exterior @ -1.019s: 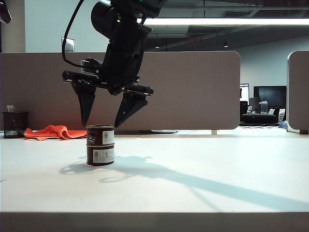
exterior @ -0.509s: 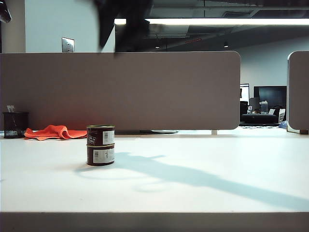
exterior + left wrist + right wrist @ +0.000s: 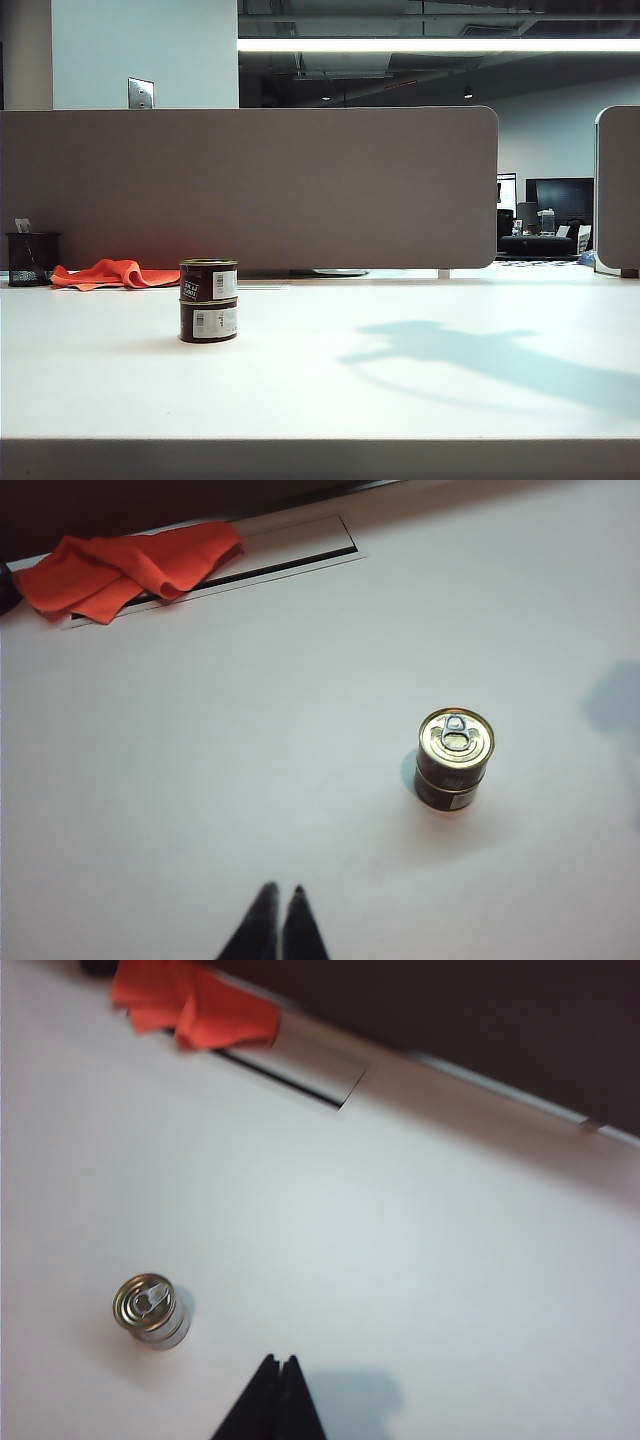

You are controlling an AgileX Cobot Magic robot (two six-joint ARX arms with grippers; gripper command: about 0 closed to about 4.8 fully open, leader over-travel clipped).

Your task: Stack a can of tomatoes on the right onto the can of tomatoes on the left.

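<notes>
Two dark tomato cans stand stacked on the white table: the upper can (image 3: 208, 279) rests squarely on the lower can (image 3: 208, 321). Neither arm shows in the exterior view. From above, the left wrist view shows the stack's gold pull-tab lid (image 3: 456, 739), with my left gripper (image 3: 280, 890) shut, empty, high above the table and well away from it. The right wrist view shows the same stack (image 3: 149, 1308); my right gripper (image 3: 279, 1360) is shut, empty and raised, off to one side of it.
An orange cloth (image 3: 112, 272) lies at the back left by a dark mesh pen cup (image 3: 30, 258). A grey partition wall (image 3: 300, 185) runs along the table's far edge. An arm's shadow (image 3: 490, 355) falls on the table's right half.
The right gripper, open just above the stacked cans a second ago, rose out of the exterior view and shut. Its shadow slid to the right. The cans stayed put.
</notes>
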